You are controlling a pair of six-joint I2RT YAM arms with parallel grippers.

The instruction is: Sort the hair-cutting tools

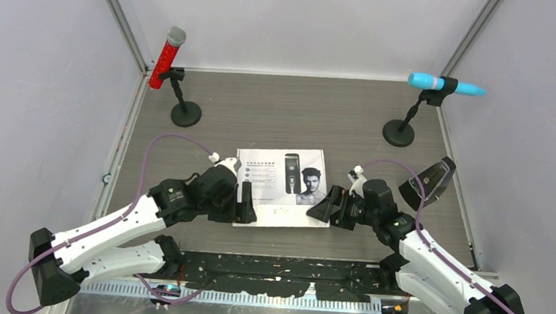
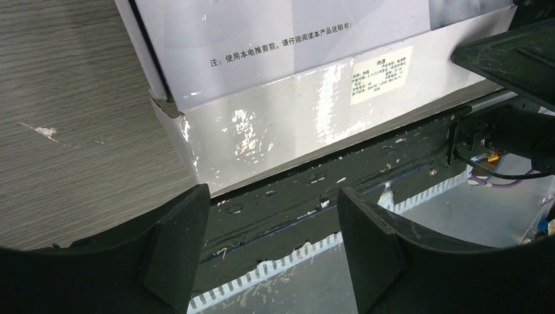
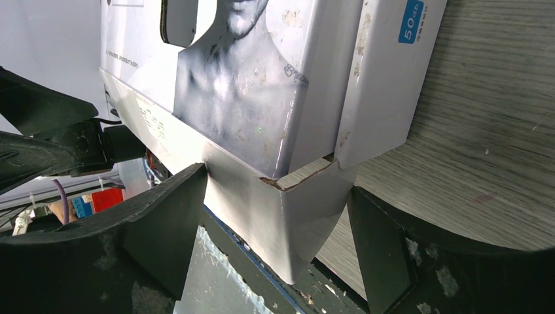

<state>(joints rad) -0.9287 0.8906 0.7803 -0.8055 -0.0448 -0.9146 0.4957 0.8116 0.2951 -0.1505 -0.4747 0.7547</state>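
At 11 o'clock on the grey wood-grain table (image 1: 293,113), shows a red microphone (image 1: 167,54) tilted on a black stand. Lower down, from an arm based at 7 o'clock, sets the left gripper (image 1: 247,201) against the 8 o'clock corner of the white box (image 1: 278,213). Has that gripper open. From the left wrist, shows both fingers (image 2: 173,252) spread wide and clamping nothing. Puts the box's torn near corner just ahead of the left finger, with the glossy side wall running across beyond both. Below the fingers, shows a black strip along the table's near edge.

At the table's centre, lays the box flat with its lid closed, printed with a clipper, a man's face and lines of text. Hides the hair-cutting tools in every view and offers only the printed clipper on the lid.

At the box's 4 o'clock corner, from an arm based at 5 o'clock, sets the right gripper (image 1: 325,209). Has it open as well. From the right wrist, shows its fingers (image 3: 386,248) apart with the box's split corner between them. Cannot tell whether either pad touches the cardboard.

Further right, at 3 o'clock near the table's edge, shows a dark glossy wedge-shaped item (image 1: 427,184), tilted. Cannot tell what it is. At 1 o'clock, shows a blue microphone (image 1: 446,84) lying roughly level in its black stand.
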